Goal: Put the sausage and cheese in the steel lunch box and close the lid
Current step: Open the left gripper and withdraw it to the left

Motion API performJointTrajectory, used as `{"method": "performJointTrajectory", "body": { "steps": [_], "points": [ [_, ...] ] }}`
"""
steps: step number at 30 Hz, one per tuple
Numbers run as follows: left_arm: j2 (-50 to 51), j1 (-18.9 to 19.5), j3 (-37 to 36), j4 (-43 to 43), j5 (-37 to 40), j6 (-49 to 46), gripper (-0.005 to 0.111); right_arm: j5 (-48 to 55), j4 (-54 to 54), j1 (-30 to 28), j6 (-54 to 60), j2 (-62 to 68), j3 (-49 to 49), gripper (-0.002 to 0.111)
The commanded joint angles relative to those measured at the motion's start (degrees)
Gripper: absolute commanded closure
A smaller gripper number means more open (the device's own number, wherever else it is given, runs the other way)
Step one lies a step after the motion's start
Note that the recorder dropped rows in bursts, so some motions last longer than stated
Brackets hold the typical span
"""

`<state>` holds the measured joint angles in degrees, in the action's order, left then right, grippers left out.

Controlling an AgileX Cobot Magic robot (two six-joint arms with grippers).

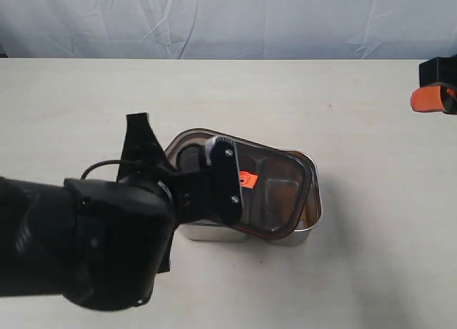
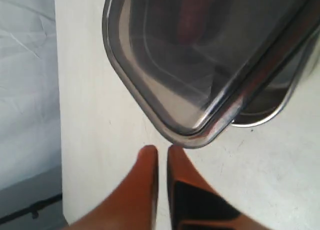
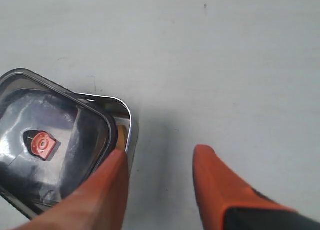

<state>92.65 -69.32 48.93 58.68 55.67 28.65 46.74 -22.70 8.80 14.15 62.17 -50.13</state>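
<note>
Closing step, I'd say: dark tinted see-through lid (image 1: pixel 275 183) lies askew on the shiny steel lunch box (image 1: pixel 303 233). Left gripper (image 2: pixel 161 152) pinched empty beside its corner, right gripper (image 3: pixel 161 152) spread. Needs squaring, pressing down.

Left arm (image 1: pixel 107 243): seen low on the left in the exterior view.
Left gripper (image 2: pixel 161 150): fingers pressed nearly together, nothing clasped.
Right gripper (image 3: pixel 161 152): fingers held apart, nothing between.

lid (image 1: pixel 278 183) over steel lunch box (image 1: pixel 308 225), table (image 1: pixel 371 150) open
</note>
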Motion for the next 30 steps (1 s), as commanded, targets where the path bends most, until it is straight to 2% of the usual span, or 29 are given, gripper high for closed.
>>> {"method": "performJointTrajectory", "body": {
  "steps": [1,5,10,11,15,18,19,21,23,25,30],
  "points": [
    [-1.17,8.17,0.2,-1.28,-4.86,7.48,0.106,0.02,0.45,-0.12,0.21,-0.54,0.07,0.066],
    [-4.71,16.92,0.2,-6.95,-13.03,10.25,0.106,-0.11,0.45,-0.12,0.21,-0.54,0.07,0.066],
    [-6.02,27.92,0.35,-19.45,-18.88,6.03,0.106,-0.23,0.34,-0.12,0.21,-0.54,0.07,0.066],
    [-6.02,29.72,0.48,-23.2,-20.23,2.85,0.106,-0.23,-0.03,-0.12,0.21,-0.54,0.07,0.066],
    [-6.02,37.33,1.84,-49.16,-24.48,-19.67,0.106,-0.09,-1.58,-0.12,0.21,-0.54,0.07,0.066],
    [-6.02,41.36,3.25,-59.88,-24.93,-28.25,0.106,-0.12,-1.58,-0.12,0.21,-0.54,0.07,0.066],
    [-6.02,42.14,3.62,-60.78,-25.1,-28.99,0.106,-0.12,-1.58,-0.12,0.21,-0.54,0.07,0.067],
    [-5.91,43.39,4.43,-60.65,-25.34,-29.12,0.106,0.04,-1.58,-0.12,0.21,-0.54,0.07,0.075],
    [-5.63,43.62,4.82,-60.54,-25.18,-29.12,0.106,0.04,-1.58,-0.12,0.21,-0.54,0.07,0.089],
    [-4.35,43.49,4.93,-60.02,-24.92,-29.12,0.106,-0.3,-1.58,-0.12,0.21,-0.54,0.07,0.107],
    [0.74,43.48,4.93,-60.4,-24.92,-29.12,0.106,-0.31,-1.58,-0.12,0.21,-0.54,0.07,0.108]
  ]
}}
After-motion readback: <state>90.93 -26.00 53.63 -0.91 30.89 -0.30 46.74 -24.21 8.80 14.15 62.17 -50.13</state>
